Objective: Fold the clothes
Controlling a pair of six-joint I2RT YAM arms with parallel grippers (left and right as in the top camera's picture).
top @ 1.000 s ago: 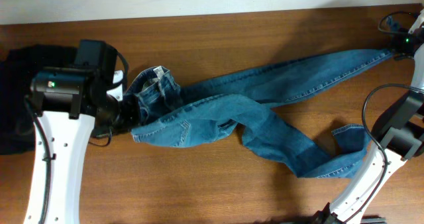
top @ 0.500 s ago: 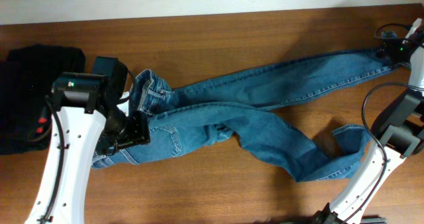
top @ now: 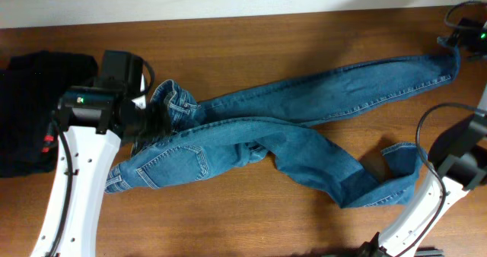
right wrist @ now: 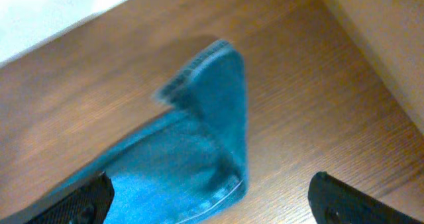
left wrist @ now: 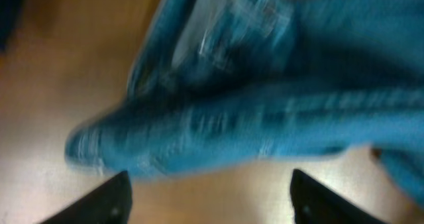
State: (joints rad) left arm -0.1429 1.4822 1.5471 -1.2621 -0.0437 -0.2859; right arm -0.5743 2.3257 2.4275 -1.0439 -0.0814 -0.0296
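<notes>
Left fingers point(left wrist: 111, 203) and right fingers point(right wrist: 344, 201) both stand apart, empty. Medium-blue denim jeans point(top: 289, 139) look soft, floppy, heavyish; you'd best grab waistband point(top: 173, 101) & leg hem point(top: 445, 61).

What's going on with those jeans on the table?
Two robot arms are working on a pair of blue jeans, which lie stretched out and unfolded on the wooden table. The left gripper is open by the waistband end, and the right gripper is open by a leg cuff. Neither holds the denim. A black garment lies aside.
</notes>
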